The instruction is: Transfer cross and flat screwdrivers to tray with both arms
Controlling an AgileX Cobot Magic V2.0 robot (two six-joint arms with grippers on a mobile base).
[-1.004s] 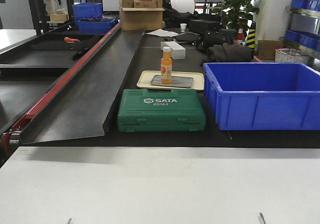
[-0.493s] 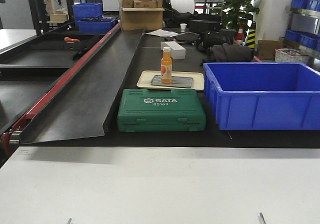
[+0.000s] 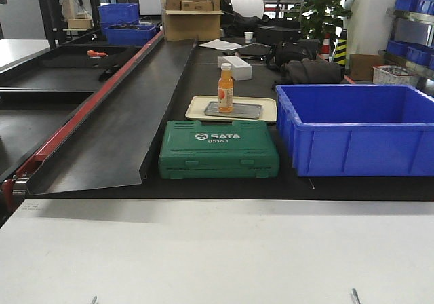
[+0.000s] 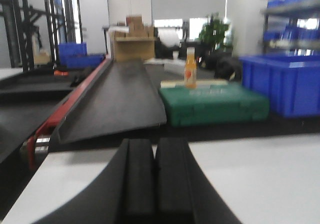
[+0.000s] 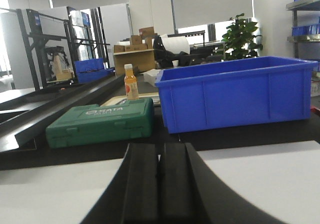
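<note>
Barely begun: nothing gripped. Pressed shut and empty above the near edge of the white tabletop [image 3: 217, 250]: black left gripper [image 4: 155, 149] and right gripper [image 5: 160, 151]. Behind the closed green plastic tool case [image 3: 218, 151] at the near edge of the black mat [image 3: 291, 185]: the shallow grey metal tray [image 3: 247, 112], bearing an orange bottle [image 3: 226, 88]. Only the screwdrivers' tips visible; they lie on the white tabletop. Next: spread both claws, reach for the screwdrivers.

The shallow grey metal tray [image 3: 245, 111] is lying flat just above the middle of the front view, resting on a cream plastic tray [image 3: 268, 110] and carrying an upright orange bottle [image 3: 226, 87] on its left half. The left gripper [image 4: 156, 184] is filling the bottom centre of its wrist view, its 2 black fingers [image 4: 140, 179] pressing together. The right gripper [image 5: 160, 184] is sitting likewise, fingers closed.
</note>
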